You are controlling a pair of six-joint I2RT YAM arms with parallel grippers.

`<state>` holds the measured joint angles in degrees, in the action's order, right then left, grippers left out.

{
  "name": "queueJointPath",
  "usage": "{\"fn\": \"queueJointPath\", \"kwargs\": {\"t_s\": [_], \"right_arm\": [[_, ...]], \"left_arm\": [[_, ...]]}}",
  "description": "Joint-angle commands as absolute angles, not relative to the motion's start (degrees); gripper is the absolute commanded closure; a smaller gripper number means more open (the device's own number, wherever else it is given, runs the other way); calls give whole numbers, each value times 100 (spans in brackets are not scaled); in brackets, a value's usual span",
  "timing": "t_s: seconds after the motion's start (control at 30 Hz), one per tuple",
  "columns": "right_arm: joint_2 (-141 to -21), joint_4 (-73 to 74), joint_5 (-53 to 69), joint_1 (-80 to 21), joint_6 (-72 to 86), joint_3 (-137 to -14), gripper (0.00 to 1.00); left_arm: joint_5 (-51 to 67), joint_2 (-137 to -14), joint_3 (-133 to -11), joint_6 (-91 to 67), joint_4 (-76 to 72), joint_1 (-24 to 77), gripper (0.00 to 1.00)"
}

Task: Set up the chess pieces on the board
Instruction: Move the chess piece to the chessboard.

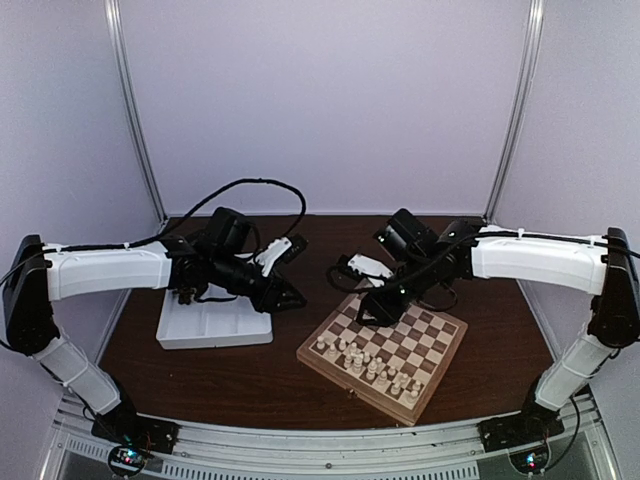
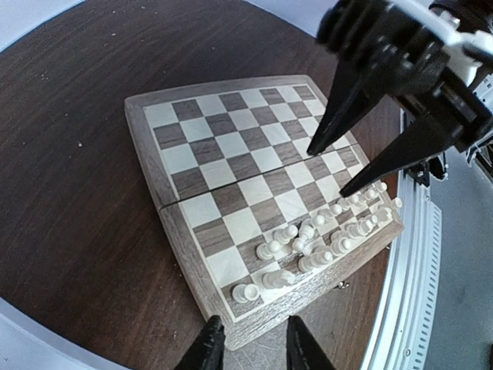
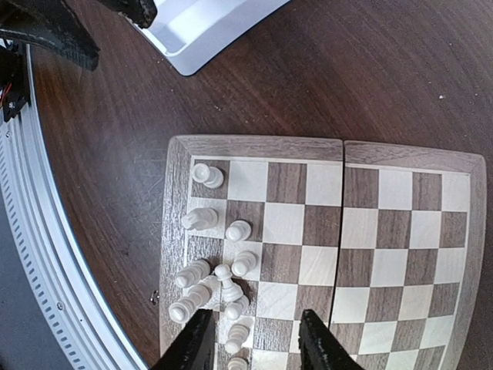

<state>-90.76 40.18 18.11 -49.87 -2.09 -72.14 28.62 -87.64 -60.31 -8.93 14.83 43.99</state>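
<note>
**Task status**

1. Right gripper (image 3: 256,331): fingers apart, nothing between them. It hangs over the square, thick wooden chessboard with cream and brown checkered squares (image 3: 258,146).
2. Left gripper (image 2: 254,339): fingers apart, holding nothing. It faces the board from beside it. The white compartmented plastic tray (image 1: 215,325) lies just behind and below it.
3. The cream-white turned chess pieces (image 3: 202,220) crowd together just ahead of the right fingertips and to one side, along one edge of the board. One pawn appears to lie on its side.
4. The squares to the other side of the right fingertips carry no pieces.
5. No dark brown pieces show in any view.

Assessment: the cream side looks almost set up, with one pawn out of place. Righting that pawn and the whole dark side remain.
</note>
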Motion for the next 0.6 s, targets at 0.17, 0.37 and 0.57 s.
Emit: {"fn": "queueJointPath", "kwargs": {"t_s": [0.17,0.37,0.57], "right_arm": [[-9579,3360,1823,-5242,0,-7084,67],[-10009,3593,1612,-5379,-218,-7391,69],[-10357,3757,1510,-5431,-381,-7620,72]], "left_arm": [[2368,-8755,-5855,-758,741,4356,72],[2026,-8154,-5276,-1162,405,4027,72],[1634,-7896,-5102,-1107,574,3947,72]]}}
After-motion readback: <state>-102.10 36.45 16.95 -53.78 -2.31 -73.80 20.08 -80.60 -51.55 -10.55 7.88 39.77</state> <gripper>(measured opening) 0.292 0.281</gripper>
